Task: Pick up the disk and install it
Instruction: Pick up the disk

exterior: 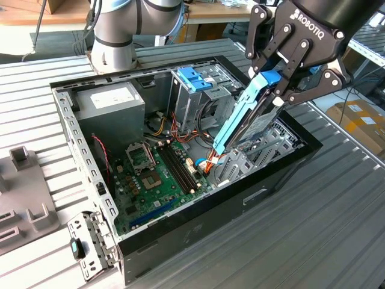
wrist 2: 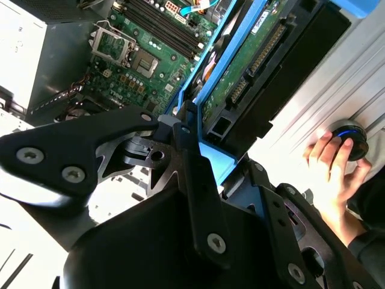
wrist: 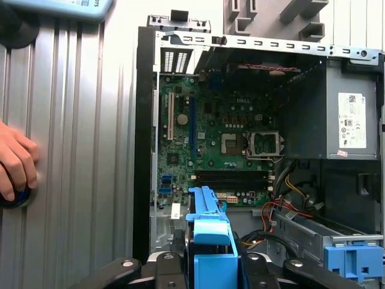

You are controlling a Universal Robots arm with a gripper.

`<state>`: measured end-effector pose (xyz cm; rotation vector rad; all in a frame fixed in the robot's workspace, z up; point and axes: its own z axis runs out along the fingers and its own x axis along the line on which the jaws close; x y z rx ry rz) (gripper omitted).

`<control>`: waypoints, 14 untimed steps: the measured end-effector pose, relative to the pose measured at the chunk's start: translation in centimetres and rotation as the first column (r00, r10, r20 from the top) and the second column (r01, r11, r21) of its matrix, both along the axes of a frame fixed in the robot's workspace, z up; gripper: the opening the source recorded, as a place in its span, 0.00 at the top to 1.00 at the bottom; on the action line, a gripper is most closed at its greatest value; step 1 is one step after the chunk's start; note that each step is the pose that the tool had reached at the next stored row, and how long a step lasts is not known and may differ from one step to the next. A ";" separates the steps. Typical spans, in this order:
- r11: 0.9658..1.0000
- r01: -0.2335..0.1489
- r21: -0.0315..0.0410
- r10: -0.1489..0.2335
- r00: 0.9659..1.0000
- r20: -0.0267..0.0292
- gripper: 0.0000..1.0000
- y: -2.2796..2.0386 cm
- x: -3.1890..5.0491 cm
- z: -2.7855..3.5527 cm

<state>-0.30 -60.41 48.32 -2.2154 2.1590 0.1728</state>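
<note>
The pick-up looks done: the black two-finger gripper [exterior: 274,90] has its fingers clamped on the upper end of the disk [exterior: 240,117], a flat silver-metal hard drive with blue plastic side rails, which is lifted clear of the table. In the exterior view it hangs steeply tilted inside the open black computer case [exterior: 240,201], at about three o'clock from the green motherboard [exterior: 153,180]. Its low end is down near the orange cables [exterior: 209,162], and the tall metal cage with a blue plastic top [exterior: 195,81] is at its ten o'clock. Installing seems unfinished: the disk is neither level nor seated in a bay. In the second wrist view a person's hand [wrist 2: 334,165] rests on a round black knob [wrist 2: 350,139].
</note>
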 end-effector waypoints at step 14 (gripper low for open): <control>1.000 0.000 0.000 0.000 1.000 0.000 0.63 -0.61 1.20 -0.36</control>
